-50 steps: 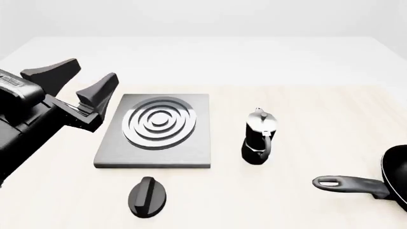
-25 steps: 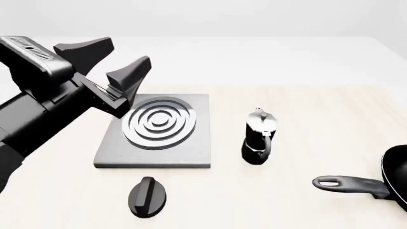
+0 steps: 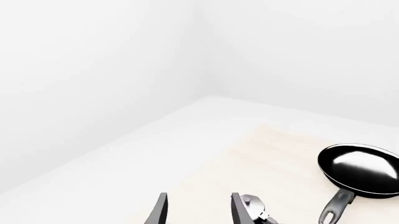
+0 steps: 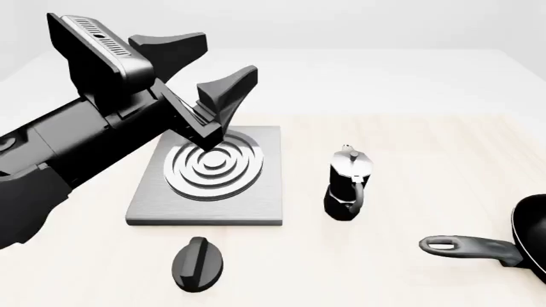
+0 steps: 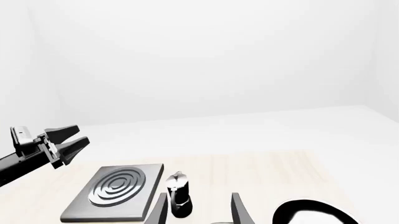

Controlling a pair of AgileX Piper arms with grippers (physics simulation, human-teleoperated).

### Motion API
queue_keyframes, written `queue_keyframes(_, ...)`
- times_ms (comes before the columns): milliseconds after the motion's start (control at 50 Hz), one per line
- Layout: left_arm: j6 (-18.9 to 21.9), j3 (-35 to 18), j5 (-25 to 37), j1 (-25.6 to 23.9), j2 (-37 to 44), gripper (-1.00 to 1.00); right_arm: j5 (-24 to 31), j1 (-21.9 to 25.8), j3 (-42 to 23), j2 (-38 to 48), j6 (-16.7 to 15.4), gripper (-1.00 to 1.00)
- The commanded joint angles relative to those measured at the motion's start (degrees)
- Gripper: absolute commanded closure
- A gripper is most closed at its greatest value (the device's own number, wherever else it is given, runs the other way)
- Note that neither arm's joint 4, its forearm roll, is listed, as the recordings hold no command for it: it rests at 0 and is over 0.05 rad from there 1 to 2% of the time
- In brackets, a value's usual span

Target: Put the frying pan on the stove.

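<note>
— Where is your left claw [image 4: 217,64]?

— It hangs in the air above the far left part of the flat square grey metal stove with silver and dark rings [image 4: 209,176]. Its two black fingers [image 4: 229,86] are spread wide, and nothing is between them.

— And where is the round black frying pan with the long dark grey handle [image 4: 477,247]?

— It lies on the pale wood counter [image 4: 426,166] at the right edge, toward the near corner. The front view cuts off most of its bowl. The handle points toward the left side of the counter, and the loop hole at its tip is well apart from the stove. In your left wrist view you can see most of the pan with its shiny inside.

— What sits between the pan and the stove?

— A black and silver moka pot [image 4: 347,184] stands upright, just beside the stove's right side. A small black oval control knob [image 4: 199,263] lies near the counter's near edge, in front of the stove.

— How is your right claw [image 5: 198,210]?

— Only its two finger tips show in its own wrist view. They stand apart with nothing between them, high over the counter.
</note>
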Motion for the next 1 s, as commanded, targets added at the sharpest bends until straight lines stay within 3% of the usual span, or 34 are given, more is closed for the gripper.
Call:
queue_keyframes(20,0.9,-6.7,1.0,-4.4,6.5,-1.0,0.0,0.1,0.0,0.0,0.1,-1.0)
queue_keyframes(200,0.8,-10.2,1.1,-6.2,11.4,-1.0,0.0,0.1,0.0,0.0,0.1,-1.0)
queue_keyframes(480,2.1,-20.8,4.4,-9.7,21.0,-1.0,0.0,0.0,0.1,0.0,0.3,-1.0)
queue_keyframes(1000,2.1,-28.8,8.2,-13.1,26.8,-1.0,0.0,0.0,0.2,0.0,0.8,-1.0)
